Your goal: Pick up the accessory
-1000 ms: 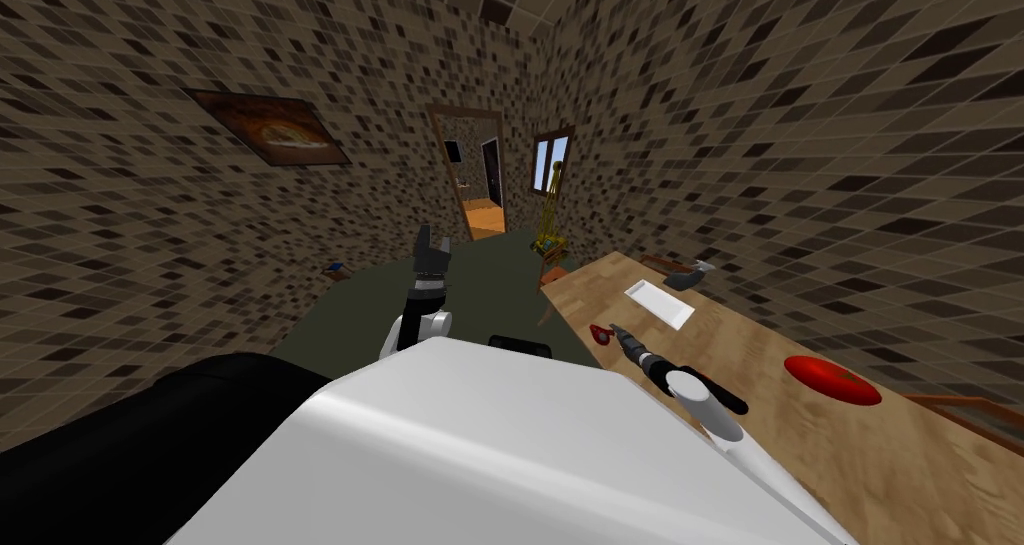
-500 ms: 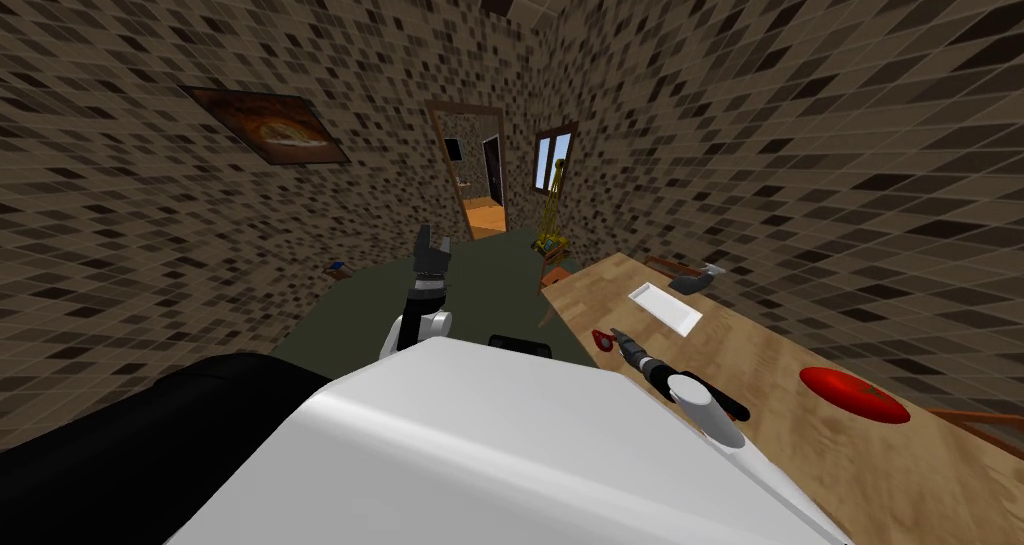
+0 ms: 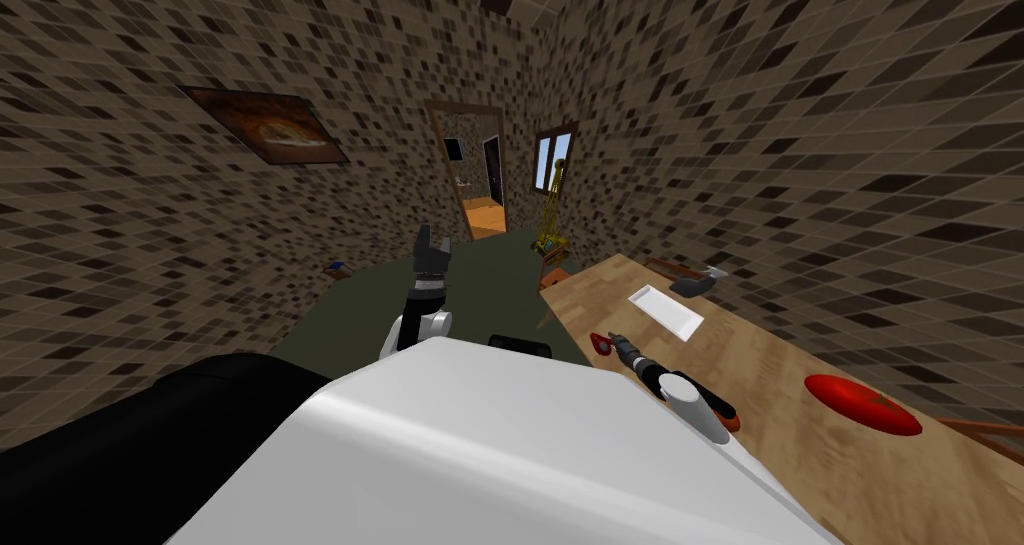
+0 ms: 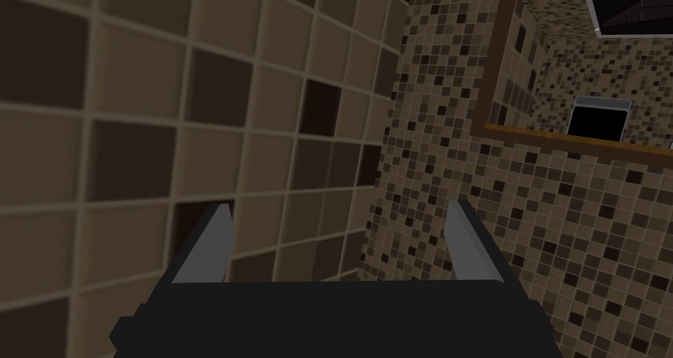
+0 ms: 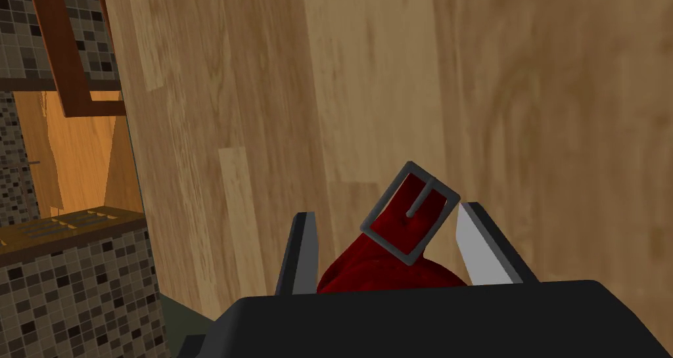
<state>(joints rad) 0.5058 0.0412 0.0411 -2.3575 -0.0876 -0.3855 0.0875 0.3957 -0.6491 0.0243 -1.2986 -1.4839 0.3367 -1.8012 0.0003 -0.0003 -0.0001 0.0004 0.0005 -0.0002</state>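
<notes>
Around: white tray [image 3: 668, 312] and red dish [image 3: 862, 404] lie farther along the counter [image 3: 780, 449].
Belt [image 5: 394, 268]: red, on the counter's near edge.
Right gripper [image 5: 386, 211]: low, clamped on the belt's sides.
Left gripper [image 4: 340, 205]: raised, fingers spread.

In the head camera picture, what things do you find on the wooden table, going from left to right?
red belt → white tray → flat red round thing
</notes>
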